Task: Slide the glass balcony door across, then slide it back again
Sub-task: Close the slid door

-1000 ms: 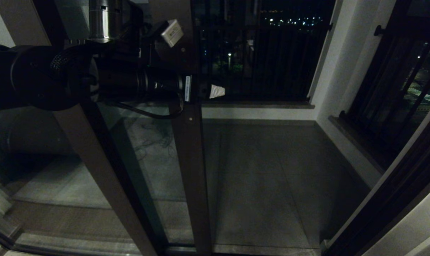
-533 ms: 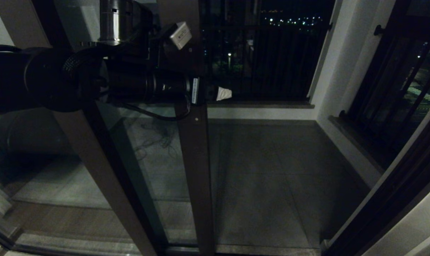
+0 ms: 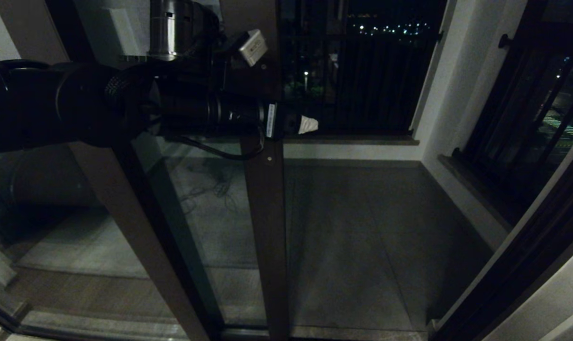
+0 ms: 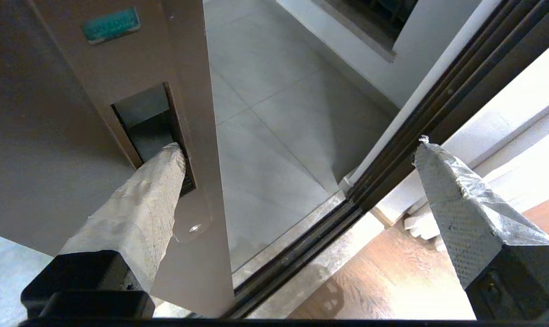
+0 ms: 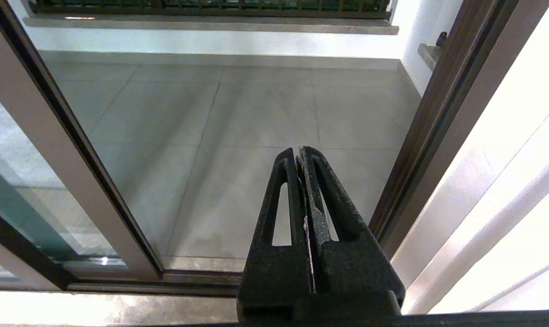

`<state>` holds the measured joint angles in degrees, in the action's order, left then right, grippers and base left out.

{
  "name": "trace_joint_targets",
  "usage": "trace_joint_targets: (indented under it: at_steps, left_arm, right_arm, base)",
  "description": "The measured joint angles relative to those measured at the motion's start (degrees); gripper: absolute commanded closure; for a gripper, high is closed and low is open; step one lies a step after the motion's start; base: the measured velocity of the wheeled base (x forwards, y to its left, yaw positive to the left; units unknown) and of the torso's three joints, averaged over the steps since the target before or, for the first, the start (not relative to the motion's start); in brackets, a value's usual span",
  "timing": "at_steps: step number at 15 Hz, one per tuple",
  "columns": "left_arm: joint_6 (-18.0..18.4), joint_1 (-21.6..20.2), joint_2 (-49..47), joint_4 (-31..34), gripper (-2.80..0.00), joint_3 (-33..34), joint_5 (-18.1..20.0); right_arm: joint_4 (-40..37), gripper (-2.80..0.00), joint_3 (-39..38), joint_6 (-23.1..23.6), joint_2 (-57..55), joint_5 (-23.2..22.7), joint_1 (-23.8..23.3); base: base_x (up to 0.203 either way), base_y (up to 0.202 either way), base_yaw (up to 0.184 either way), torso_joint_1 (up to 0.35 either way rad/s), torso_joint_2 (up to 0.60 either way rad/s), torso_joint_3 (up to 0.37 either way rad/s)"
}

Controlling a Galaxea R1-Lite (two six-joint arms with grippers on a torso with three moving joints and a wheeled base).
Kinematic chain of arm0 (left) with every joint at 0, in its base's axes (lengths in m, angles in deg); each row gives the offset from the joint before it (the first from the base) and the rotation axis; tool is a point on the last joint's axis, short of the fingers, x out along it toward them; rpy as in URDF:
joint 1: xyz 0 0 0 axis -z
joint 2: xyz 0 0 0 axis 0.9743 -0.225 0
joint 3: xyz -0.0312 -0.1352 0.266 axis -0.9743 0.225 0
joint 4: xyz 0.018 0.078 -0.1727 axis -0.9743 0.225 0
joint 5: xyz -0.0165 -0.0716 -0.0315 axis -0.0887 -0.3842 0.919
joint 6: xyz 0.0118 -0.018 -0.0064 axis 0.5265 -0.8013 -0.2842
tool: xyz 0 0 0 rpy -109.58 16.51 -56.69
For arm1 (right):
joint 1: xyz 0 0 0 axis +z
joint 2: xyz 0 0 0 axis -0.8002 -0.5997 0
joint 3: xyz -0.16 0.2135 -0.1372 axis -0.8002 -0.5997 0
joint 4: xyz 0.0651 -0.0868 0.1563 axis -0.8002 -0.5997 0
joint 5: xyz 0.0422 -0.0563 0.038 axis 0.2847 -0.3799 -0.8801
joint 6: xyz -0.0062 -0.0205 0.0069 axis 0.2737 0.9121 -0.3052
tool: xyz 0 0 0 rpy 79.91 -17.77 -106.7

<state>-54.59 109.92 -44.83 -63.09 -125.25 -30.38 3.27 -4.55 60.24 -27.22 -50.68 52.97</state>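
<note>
The glass balcony door point(image 3: 265, 213) shows its dark brown edge stile upright in the middle of the head view, with the doorway standing open to its right. My left arm reaches across to it at chest height. The left gripper point(image 4: 299, 144) is open wide. One taped finger point(image 4: 138, 204) has its tip inside the stile's recessed handle slot point(image 4: 145, 113); the other finger point(image 4: 456, 200) hangs free past the stile's edge. The right gripper point(image 5: 301, 152) is shut on nothing and held low in front of the open doorway; the head view does not show it.
A plain brown stile of the other glass panel point(image 3: 125, 213) slants at the left. The dark door jamb point(image 3: 518, 255) bounds the opening on the right. The floor track point(image 4: 297, 254) runs below. Beyond it lie the tiled balcony floor point(image 3: 362, 227) and a railing point(image 3: 362, 71).
The door's stile and my left arm have moved together to the right, narrowing the opening a little. The left gripper's fingers stay spread the same.
</note>
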Motion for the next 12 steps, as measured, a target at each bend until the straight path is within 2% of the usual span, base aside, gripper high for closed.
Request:
trace_joint_targets:
  at_steps: [8, 12]
  left_arm:
    - [0.1, 1.05, -1.4, -0.55, -2.8, -1.25, 0.02]
    - [0.11, 1.88, -0.58, -0.74, -2.8, -0.19, -2.17]
  right_arm:
    - [0.0, 0.0, 0.0, -0.02, 0.0, -0.02, 0.0]
    - [-0.02, 0.0, 0.0, -0.02, 0.0, -0.03, 0.0]
  base:
    - [0.0, 0.0, 0.0, 0.0, 0.0, 0.0]
    - [0.0, 0.0, 0.0, 0.0, 0.0, 0.0]
